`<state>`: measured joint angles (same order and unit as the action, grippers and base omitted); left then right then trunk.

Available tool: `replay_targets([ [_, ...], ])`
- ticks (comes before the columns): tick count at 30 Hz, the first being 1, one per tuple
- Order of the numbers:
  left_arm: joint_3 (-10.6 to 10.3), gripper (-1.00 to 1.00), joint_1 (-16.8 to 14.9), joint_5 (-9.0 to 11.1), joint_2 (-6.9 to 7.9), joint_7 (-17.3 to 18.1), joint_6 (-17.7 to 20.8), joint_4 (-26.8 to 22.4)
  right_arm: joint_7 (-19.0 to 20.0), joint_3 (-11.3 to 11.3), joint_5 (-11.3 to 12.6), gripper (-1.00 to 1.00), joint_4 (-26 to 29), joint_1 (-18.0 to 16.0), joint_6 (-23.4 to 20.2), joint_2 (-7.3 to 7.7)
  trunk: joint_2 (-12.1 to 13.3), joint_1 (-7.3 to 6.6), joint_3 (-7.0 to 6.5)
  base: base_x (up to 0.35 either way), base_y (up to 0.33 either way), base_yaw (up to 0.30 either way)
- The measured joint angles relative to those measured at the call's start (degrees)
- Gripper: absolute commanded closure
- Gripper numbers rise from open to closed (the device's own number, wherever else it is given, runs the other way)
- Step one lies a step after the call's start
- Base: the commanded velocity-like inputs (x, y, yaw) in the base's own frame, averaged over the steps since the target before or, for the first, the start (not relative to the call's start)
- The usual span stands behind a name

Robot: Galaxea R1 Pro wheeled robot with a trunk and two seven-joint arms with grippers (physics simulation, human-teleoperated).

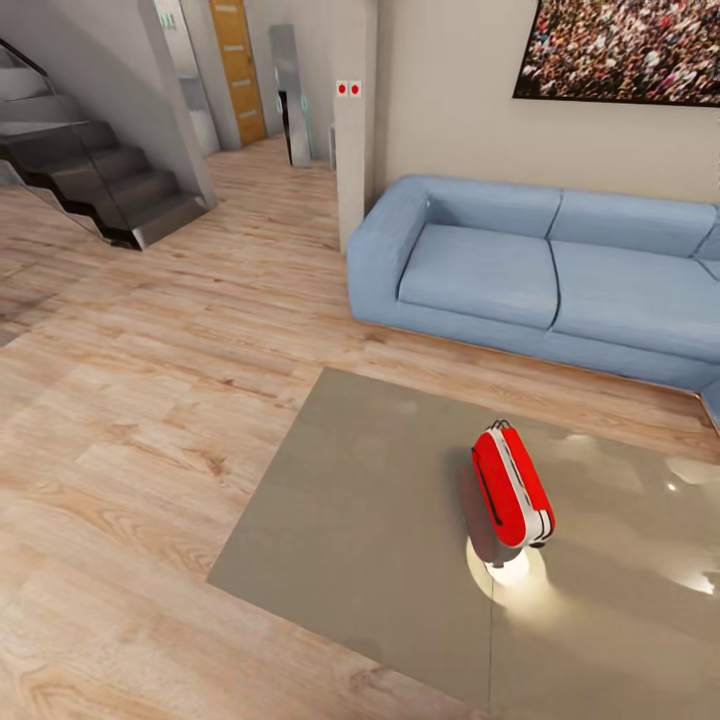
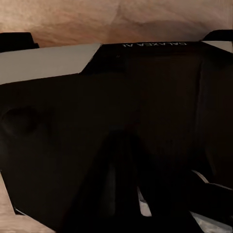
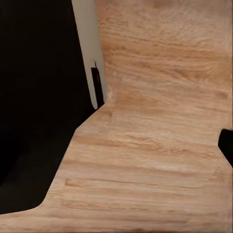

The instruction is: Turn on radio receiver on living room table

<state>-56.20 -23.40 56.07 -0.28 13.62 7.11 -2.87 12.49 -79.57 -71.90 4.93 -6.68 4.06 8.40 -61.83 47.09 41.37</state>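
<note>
- radio receiver (image 1: 512,492) lies on the glossy grey table (image 1: 350,520), right of its middle, white end toward the camera
- blue sofa (image 1: 520,270) behind the table, wood floor (image 1: 150,400) around
- grippers: spread or closed, cannot tell from either wrist view

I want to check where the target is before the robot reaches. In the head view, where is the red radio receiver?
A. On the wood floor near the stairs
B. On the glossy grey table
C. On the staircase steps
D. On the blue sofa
B: the radio receiver stands on the glossy grey top of the table, in front of the blue sofa.
</note>
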Motion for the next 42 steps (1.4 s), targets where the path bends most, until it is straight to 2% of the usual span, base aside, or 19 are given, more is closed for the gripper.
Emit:
replay_targets([
  [4,0.0,1.00,2.0,0.0,-0.21,-0.1,-0.3,0.6,-4.6,0.1,-1.1,-1.00,-0.8,0.0,0.2,-0.64,0.0,0.00,-0.36,0.000,0.000,0.000],
  [10,0.1,1.00,5.0,0.1,0.01,-0.6,-0.4,1.1,-7.9,0.1,-4.1,-1.00,-1.0,0.0,0.4,-1.55,0.0,0.00,-0.90,0.000,0.000,0.000],
  [17,0.1,1.00,6.1,0.2,0.64,-0.8,-0.7,1.3,-8.4,0.1,-4.8,-1.00,-1.0,0.0,0.4,-1.71,0.0,0.00,-1.54,0.000,0.000,0.000],
  [24,0.1,1.00,6.3,0.4,0.78,-0.9,-3.5,1.4,-8.4,0.0,-4.9,-1.00,-1.0,0.0,0.5,-1.72,0.0,0.00,-2.13,0.000,0.000,0.000],
  [42,0.0,1.00,6.4,0.1,0.84,-0.9,-4.4,1.2,-8.4,0.1,-4.8,-1.00,-1.0,0.0,2.1,-2.00,0.0,0.00,-3.04,0.000,0.000,0.000],
])
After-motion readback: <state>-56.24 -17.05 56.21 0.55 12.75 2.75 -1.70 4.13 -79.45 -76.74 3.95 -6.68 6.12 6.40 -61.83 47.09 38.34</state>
